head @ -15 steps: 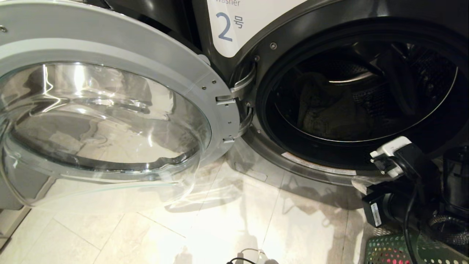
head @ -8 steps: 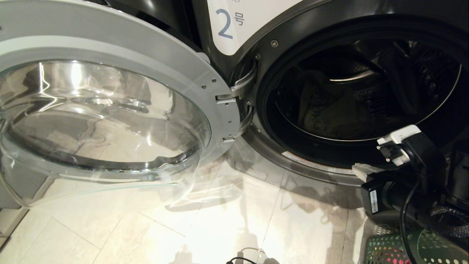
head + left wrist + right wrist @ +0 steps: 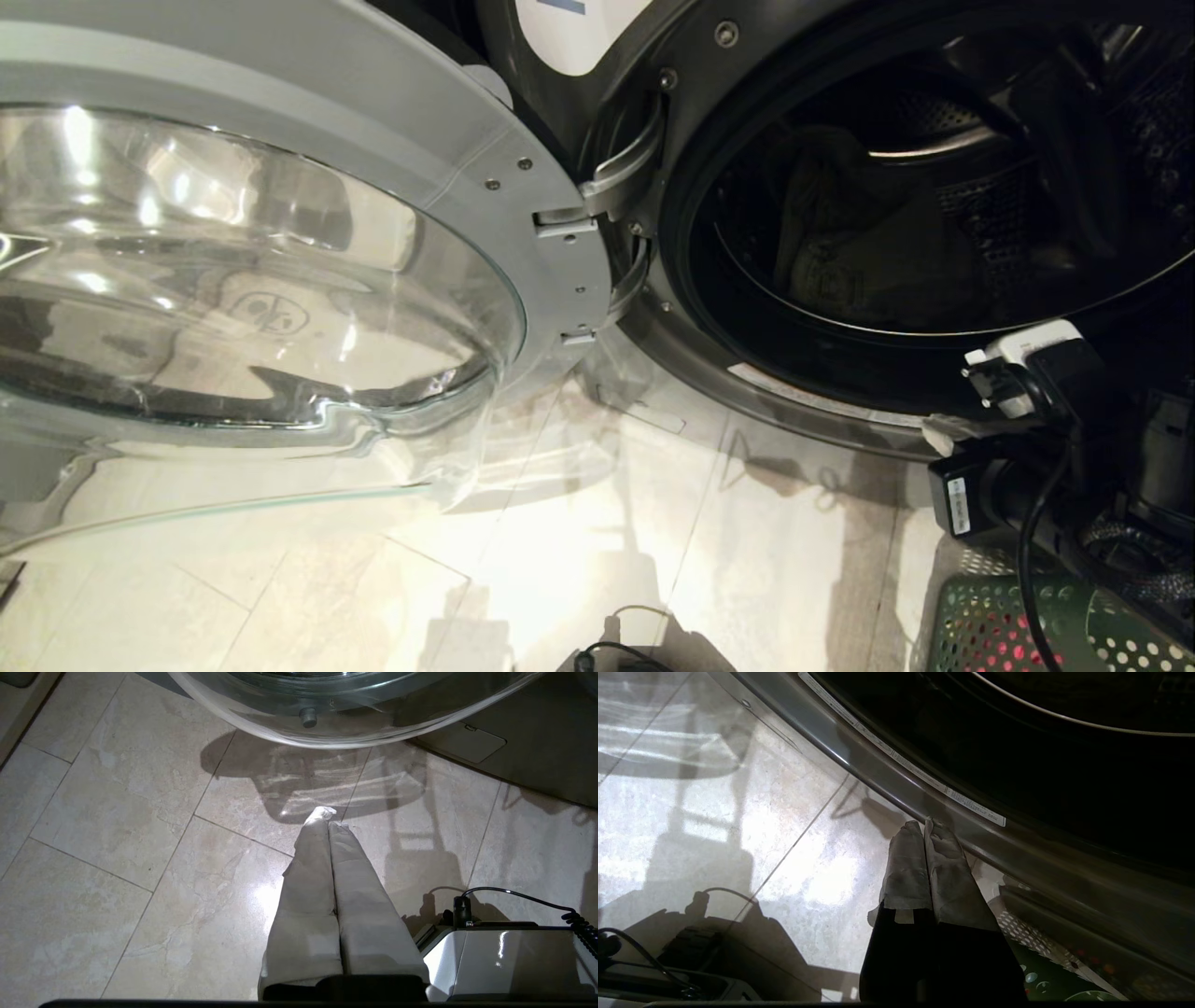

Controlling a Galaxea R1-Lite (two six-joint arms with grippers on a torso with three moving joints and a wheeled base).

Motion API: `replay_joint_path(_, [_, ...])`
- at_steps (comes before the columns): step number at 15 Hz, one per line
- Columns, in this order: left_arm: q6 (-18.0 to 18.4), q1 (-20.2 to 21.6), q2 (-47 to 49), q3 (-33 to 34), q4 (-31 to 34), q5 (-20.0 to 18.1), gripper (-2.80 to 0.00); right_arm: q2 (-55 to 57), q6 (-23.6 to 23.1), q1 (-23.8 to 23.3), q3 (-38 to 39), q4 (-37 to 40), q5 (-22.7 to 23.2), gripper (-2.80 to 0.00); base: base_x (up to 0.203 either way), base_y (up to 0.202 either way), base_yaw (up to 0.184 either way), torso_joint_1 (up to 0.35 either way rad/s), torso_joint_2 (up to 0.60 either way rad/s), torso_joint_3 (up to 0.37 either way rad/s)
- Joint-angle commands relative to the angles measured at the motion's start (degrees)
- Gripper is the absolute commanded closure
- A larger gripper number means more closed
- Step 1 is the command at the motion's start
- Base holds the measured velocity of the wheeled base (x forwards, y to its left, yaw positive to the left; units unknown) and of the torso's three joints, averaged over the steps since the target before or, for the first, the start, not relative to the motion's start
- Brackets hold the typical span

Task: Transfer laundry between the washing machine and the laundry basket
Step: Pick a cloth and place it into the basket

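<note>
Right gripper [image 3: 924,826] has its cloth-wrapped fingers pressed flat together with nothing between them, hanging just in front of the washing machine [image 3: 747,121] by the bottom lip of the door opening. Right below it sits the green laundry basket [image 3: 990,625] on the floor [image 3: 653,560], and you can spot something red through the holes.

Left gripper [image 3: 327,816] is parked low over the floor tiles, fingers also pressed together and empty, under the swung-open glass door [image 3: 261,280].

Inside the drum [image 3: 934,187] there's a dull grey-green garment [image 3: 840,252] slumped on the left side of the floor of the drum. That looks like the thing to grab, though it's dark in there, so hard to say if there's more behind it.

If I were doing this step: spread those fingers before going in, not after. Come over the bottom lip high enough that the wrist and its cable don't scrape the door seal, then angle left toward the lump of fabric and pinch a thick fold rather than a thin edge, or it'll slip on the way out to the basket.
</note>
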Motion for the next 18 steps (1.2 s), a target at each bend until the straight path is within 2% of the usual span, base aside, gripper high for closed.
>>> replay_joint_path(1, [0.0, 0.0, 0.1, 0.0, 0.0, 0.0, 0.0, 0.0, -0.1, 0.0, -0.3, -0.9, -0.4, 0.0, 0.0, 0.0, 0.0, 0.002, 0.01, -0.201])
replay_joint_path(9, [0.0, 0.0, 0.1, 0.0, 0.0, 0.0, 0.0, -0.4, -0.3, 0.1, -0.9, -4.0, -1.5, 0.0, 0.0, 0.0, 0.0, 0.007, 0.0, -0.192])
replay_joint_path(13, [0.0, 0.0, 0.1, 0.0, 0.0, 0.0, 0.0, 2.1, -0.4, 0.1, -4.0, -9.9, -1.9, 0.0, 0.0, 0.0, 0.0, 0.003, 0.0, -0.032])
replay_joint_path(18, [0.0, 0.0, 0.1, 0.0, 0.0, 0.0, 0.0, 13.0, -0.4, 0.1, -7.8, -19.3, -4.3, 0.0, 0.0, 0.0, 0.0, 0.0, 0.0, 0.0])
